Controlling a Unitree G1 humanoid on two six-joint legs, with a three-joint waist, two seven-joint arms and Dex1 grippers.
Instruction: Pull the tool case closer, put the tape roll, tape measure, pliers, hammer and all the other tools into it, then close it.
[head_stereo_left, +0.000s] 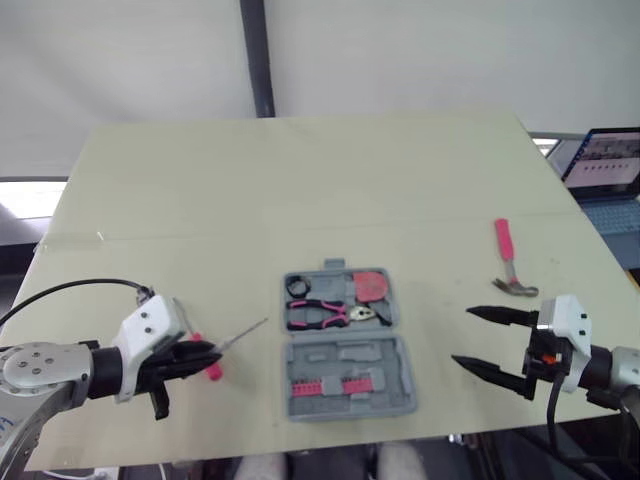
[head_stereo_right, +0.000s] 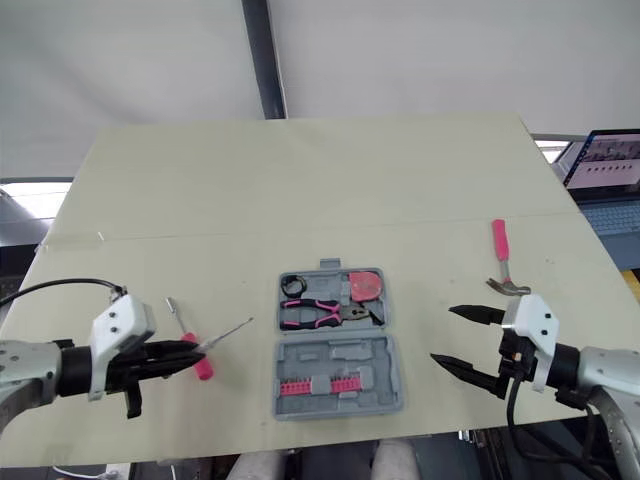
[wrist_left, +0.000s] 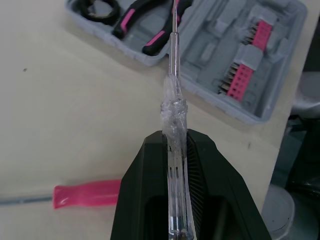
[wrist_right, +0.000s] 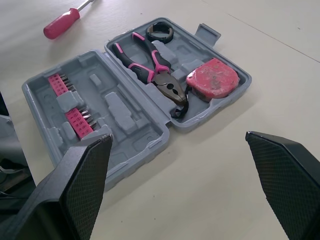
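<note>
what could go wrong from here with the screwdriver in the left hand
The clear screwdriver sticks far out of the left hand, so its thin tip could catch the pliers or the tool case wall. The pink screwdriver lies just beside that hand and might get knocked away.

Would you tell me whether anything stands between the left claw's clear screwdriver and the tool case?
Nothing visible does: bare table separates the clear screwdriver in the left claw from the tool case; the pink screwdriver lies beside the claw, off that path.

beige table (head_stereo_left: 300, 180): open grey tool case (head_stereo_left: 385, 385) centre, hammer (head_stereo_left: 506, 252) right, pink screwdriver (wrist_left: 87, 194) left.
</note>
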